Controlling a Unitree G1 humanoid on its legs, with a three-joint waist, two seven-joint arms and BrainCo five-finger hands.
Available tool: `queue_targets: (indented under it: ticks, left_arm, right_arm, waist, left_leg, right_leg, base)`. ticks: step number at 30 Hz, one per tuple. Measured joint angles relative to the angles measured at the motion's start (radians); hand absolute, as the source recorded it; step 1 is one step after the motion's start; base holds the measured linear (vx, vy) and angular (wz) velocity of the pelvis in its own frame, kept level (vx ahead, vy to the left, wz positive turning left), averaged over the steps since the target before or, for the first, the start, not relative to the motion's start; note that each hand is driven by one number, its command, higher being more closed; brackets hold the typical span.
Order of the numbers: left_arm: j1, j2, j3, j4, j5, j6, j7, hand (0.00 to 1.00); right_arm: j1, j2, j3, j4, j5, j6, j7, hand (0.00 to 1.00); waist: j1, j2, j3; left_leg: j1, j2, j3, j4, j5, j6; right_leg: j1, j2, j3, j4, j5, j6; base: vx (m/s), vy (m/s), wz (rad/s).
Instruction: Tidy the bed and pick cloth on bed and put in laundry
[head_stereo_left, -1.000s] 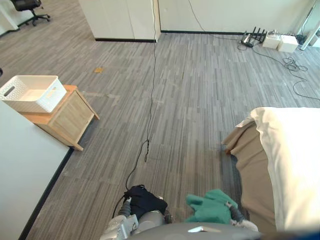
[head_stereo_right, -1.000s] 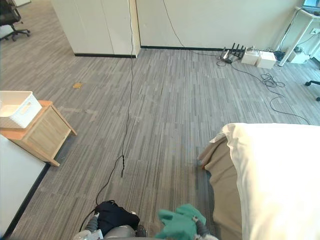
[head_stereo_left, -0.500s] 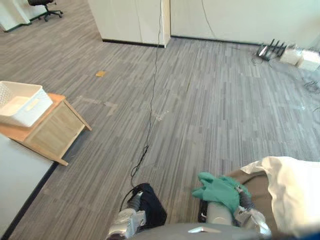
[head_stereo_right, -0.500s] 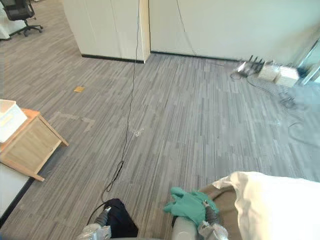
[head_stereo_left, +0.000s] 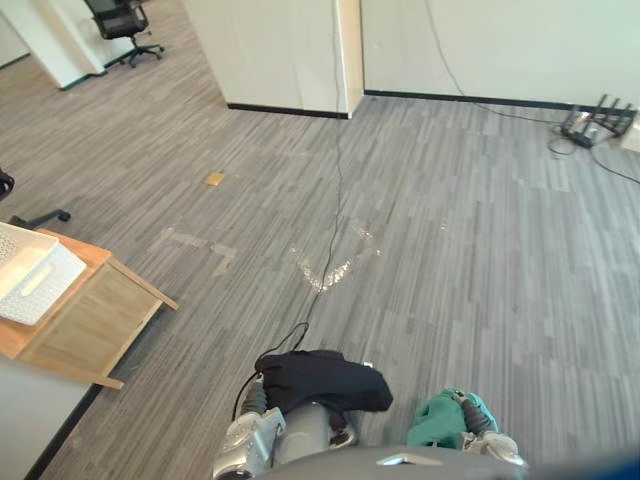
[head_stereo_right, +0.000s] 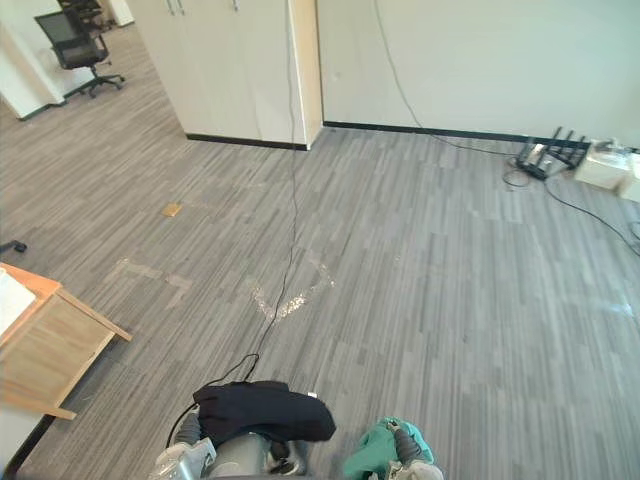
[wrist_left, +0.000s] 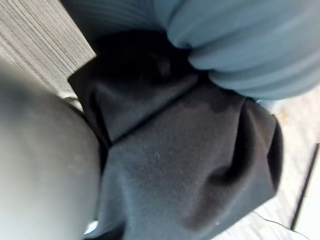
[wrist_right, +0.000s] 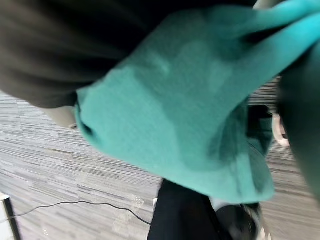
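The black cloth (head_stereo_left: 320, 378) lies draped across my left hand (head_stereo_left: 240, 455), bunched over its wrist cover and hanging off toward the floor. The green cloth (head_stereo_left: 447, 418) sits balled up on my right hand (head_stereo_left: 492, 447), close in against the body. Both pieces are off the bed and up in the air, near each other but apart. In each wrist view the fabric covers the hand, so I cannot tell whether either hand is clamped on its cloth or just carrying it — I would not trust either hold blindly. I judge this to be the carry step, with the cloths on their way to the laundry. The white basket (head_stereo_left: 30, 283) rests on a low wooden stand (head_stereo_left: 95, 320) well off to my left, across bare grey floor (head_stereo_left: 450, 230). The next move calls for turning toward that stand and walking up close, then bringing one hand at a time over the basket's rim before letting go — the black cloth hangs loosest and could slide off on the way.
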Motion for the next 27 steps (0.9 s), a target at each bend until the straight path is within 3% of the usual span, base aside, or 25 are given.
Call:
queue_targets:
  ticks: [2,3,5,6,7,10,13,15,16,19,20,21,22,24,26,27]
  left_arm:
    - [-0.004,0.010,0.004,0.015,-0.001,0.025,0.000,1.00]
    - [-0.002,0.019,0.000,0.042,-0.013,0.049,0.005,1.00]
    - [-0.004,0.032,-0.019,0.070,-0.023,0.075,0.010,1.00]
    - [-0.008,0.036,-0.039,0.084,-0.023,0.082,0.016,1.00]
    - [-0.009,0.039,-0.052,0.102,-0.023,0.087,0.024,1.00]
    - [-0.007,0.037,-0.051,0.118,-0.023,0.092,0.048,1.00]
    - [-0.024,0.027,-0.050,0.115,-0.047,0.086,0.055,1.00]
    - [-0.031,0.022,-0.051,0.106,-0.062,0.084,0.066,1.00]
    - [-0.035,0.015,-0.049,0.106,-0.061,0.078,0.072,1.00]
    - [-0.033,0.010,-0.033,0.107,-0.059,0.066,0.075,1.00]
    - [-0.032,0.009,-0.024,0.108,-0.059,0.066,0.078,1.00]
    - [-0.023,-0.005,0.004,0.109,-0.059,0.067,0.096,1.00]
    - [-0.001,-0.022,0.026,0.102,-0.060,0.069,0.097,1.00]
    - [0.003,-0.032,0.056,0.099,-0.062,0.085,0.123,1.00]
    - [0.020,-0.044,0.108,0.104,-0.061,0.101,0.143,1.00]
    - [0.033,-0.056,0.153,0.096,-0.065,0.098,0.153,1.00]
  right_arm:
    - [-0.015,0.012,0.000,0.004,0.001,-0.014,-0.007,1.00]
    - [-0.022,0.008,-0.002,0.005,0.001,-0.014,-0.012,1.00]
    - [-0.022,0.002,-0.004,0.010,-0.001,-0.010,-0.020,1.00]
    - [-0.023,-0.012,-0.006,0.012,-0.007,-0.010,-0.025,1.00]
    - [-0.019,-0.027,-0.006,0.020,-0.013,-0.011,-0.028,1.00]
    - [0.000,-0.038,-0.003,0.003,-0.031,-0.023,-0.035,1.00]
    - [0.023,-0.039,-0.004,-0.059,-0.031,-0.050,-0.039,1.00]
    - [0.023,-0.038,-0.004,-0.062,-0.030,-0.047,-0.039,1.00]
    - [0.022,-0.038,-0.003,-0.052,-0.026,-0.041,-0.039,1.00]
    - [0.019,-0.038,0.008,-0.040,0.022,-0.038,-0.040,1.00]
    - [0.018,-0.039,0.012,-0.036,0.026,-0.040,-0.040,1.00]
    - [0.017,-0.050,0.021,-0.031,0.040,-0.035,-0.035,1.00]
    - [0.009,-0.066,0.027,-0.031,0.045,-0.032,-0.036,1.00]
    - [-0.008,-0.078,0.042,-0.018,0.052,-0.033,-0.045,1.00]
    - [-0.008,-0.093,0.046,-0.010,0.071,-0.018,-0.047,1.00]
    - [0.000,-0.099,0.054,-0.008,0.084,-0.009,-0.047,1.00]
  waist:
    - [0.019,-0.017,-0.005]
    - [0.033,-0.017,-0.006]
    - [0.028,-0.015,-0.016]
    - [0.028,-0.008,-0.016]
    - [0.023,0.002,-0.022]
    - [0.001,0.016,-0.030]
    - [-0.018,0.014,-0.032]
    - [-0.022,0.014,-0.034]
    - [-0.025,0.017,-0.031]
    - [-0.018,0.013,-0.028]
    - [-0.015,0.011,-0.027]
    - [-0.015,0.018,-0.034]
    - [-0.004,0.045,-0.052]
    - [-0.011,0.037,-0.049]
    - [-0.025,0.062,-0.053]
    - [-0.024,0.072,-0.047]
  left_leg:
    - [0.016,-0.026,-0.042,-0.031,-0.042,-0.014]
    - [0.057,-0.042,-0.069,-0.039,-0.070,-0.023]
    - [0.108,-0.061,-0.125,-0.009,-0.134,-0.049]
    - [0.150,-0.075,-0.161,-0.007,-0.157,-0.071]
    - [0.199,-0.084,-0.204,-0.014,-0.171,-0.093]
    - [0.300,-0.083,-0.305,-0.057,-0.177,-0.112]
    - [0.375,-0.067,-0.479,-0.091,-0.185,-0.138]
    - [0.395,-0.041,-0.588,-0.089,-0.203,-0.166]
    - [0.417,-0.014,-0.656,-0.088,-0.216,-0.189]
    - [0.455,0.049,-0.781,-0.061,-0.302,-0.257]
    - [0.468,0.061,-0.797,-0.050,-0.326,-0.268]
    - [0.488,0.097,-0.823,-0.038,-0.365,-0.302]
    - [0.495,0.123,-0.819,-0.040,-0.352,-0.320]
    - [0.491,0.125,-0.819,0.003,-0.315,-0.323]
    - [0.423,0.154,-0.812,0.212,-0.277,-0.345]
    - [0.339,0.177,-0.805,0.434,-0.197,-0.387]
  right_leg:
    - [-0.017,-0.011,0.021,0.037,0.039,-0.048]
    - [-0.009,-0.029,0.032,0.063,0.053,-0.036]
    - [-0.046,-0.088,0.059,0.266,0.131,-0.028]
    - [-0.129,-0.145,0.082,0.518,0.167,-0.044]
    - [-0.225,-0.184,0.132,0.723,0.185,-0.035]
    - [-0.405,-0.212,0.206,0.887,0.181,-0.031]
    - [-0.632,-0.225,0.296,0.811,0.160,-0.045]
    - [-0.693,-0.207,0.325,0.647,0.145,-0.040]
    - [-0.705,-0.185,0.359,0.489,0.152,-0.036]
    - [-0.702,-0.156,0.440,0.131,0.254,-0.011]
    - [-0.706,-0.156,0.452,0.116,0.302,-0.001]
    - [-0.708,-0.129,0.440,0.187,0.337,-0.012]
    - [-0.748,-0.122,0.422,0.295,0.245,-0.034]
    - [-0.762,-0.138,0.398,0.409,0.147,-0.059]
    - [-0.684,-0.130,0.338,0.406,0.083,-0.080]
    - [-0.601,-0.111,0.295,0.373,0.056,-0.097]
  base:
    - [0.60,-0.017,0.77]
    - [0.70,0.022,0.48]
    - [0.63,0.027,0.68]
    - [0.54,0.026,0.80]
    - [0.65,0.018,0.88]
    - [0.47,-0.044,1.11]
    - [0.51,-0.173,1.62]
    - [0.43,-0.266,1.61]
    - [0.41,-0.327,1.67]
    - [0.40,-0.374,1.24]
    - [0.50,-0.484,0.84]
    - [0.63,-0.565,0.54]
    - [0.63,-0.552,0.46]
    - [0.52,-0.413,0.47]
    - [0.57,-0.381,0.70]
    - [0.47,-0.304,0.69]
